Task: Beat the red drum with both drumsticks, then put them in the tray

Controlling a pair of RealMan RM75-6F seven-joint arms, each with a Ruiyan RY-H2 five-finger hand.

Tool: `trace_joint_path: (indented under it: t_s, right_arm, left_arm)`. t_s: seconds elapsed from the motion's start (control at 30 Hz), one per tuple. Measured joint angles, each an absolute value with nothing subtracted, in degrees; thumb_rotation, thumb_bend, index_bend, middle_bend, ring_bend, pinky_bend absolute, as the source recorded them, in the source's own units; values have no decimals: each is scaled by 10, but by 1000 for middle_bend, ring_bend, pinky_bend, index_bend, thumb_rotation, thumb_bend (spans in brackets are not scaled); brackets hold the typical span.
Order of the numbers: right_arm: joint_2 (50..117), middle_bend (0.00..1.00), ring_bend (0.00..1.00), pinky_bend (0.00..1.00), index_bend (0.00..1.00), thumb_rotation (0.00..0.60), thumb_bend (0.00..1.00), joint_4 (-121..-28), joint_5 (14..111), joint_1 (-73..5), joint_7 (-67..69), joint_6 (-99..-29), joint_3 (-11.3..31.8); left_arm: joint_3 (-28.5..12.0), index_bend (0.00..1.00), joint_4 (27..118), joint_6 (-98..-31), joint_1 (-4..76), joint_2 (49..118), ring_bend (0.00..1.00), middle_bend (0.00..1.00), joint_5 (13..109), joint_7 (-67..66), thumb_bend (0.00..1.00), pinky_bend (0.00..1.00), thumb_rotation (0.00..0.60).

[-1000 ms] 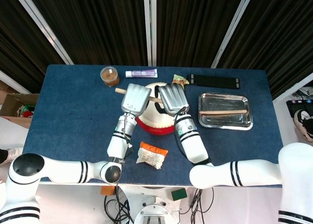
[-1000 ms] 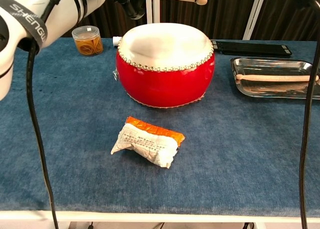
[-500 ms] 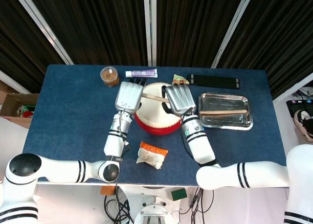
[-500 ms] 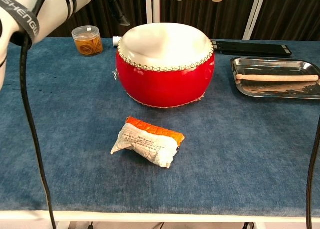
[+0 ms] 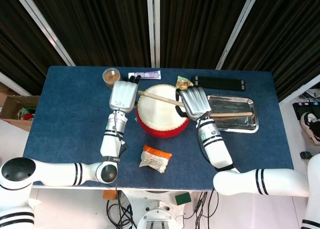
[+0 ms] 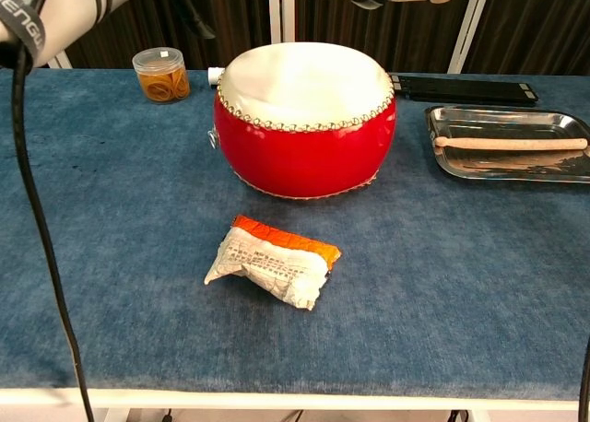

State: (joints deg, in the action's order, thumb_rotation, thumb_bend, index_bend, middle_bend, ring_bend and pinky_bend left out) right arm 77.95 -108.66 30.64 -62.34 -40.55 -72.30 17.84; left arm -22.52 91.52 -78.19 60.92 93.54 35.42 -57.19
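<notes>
Blue table (image 5: 70,104): drumstick (image 5: 159,98) beside right robot hand (image 5: 195,102).

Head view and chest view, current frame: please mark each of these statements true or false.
1. One drumstick already lies in the metal tray. True.
2. The second drumstick rests flat on the drumhead. False: the chest view shows it held in the air above the red drum.
3. The crumpled orange and white packet lies on the table in front of the drum. True.
4. The small jar stands inside the tray. False: it stands on the blue table, to the drum's far left.
5. The left hand is over the tray. False: it is left of the drum.
</notes>
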Motion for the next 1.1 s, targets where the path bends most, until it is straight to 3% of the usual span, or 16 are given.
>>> trace_joint_path:
  t_s: [0.27, 0.7, 1.1]
  right_arm:
    - [729, 683, 479, 528, 755, 600, 649, -1093, 389, -560, -348, -714, 137]
    - [606, 686, 482, 529, 760, 600, 653, -1041, 573, -393, -175, -687, 24]
    - [638, 687, 482, 530, 764, 600, 665, -918, 636, -344, -106, -617, -9]
  left_arm:
    - [-225, 187, 914, -782, 576, 899, 329, 280, 339, -544, 134, 688, 600]
    - [-215, 173, 888, -771, 502, 843, 311, 268, 354, -439, 134, 671, 600]
    - [-215, 152, 884, -763, 472, 827, 301, 264, 372, -394, 134, 671, 600]
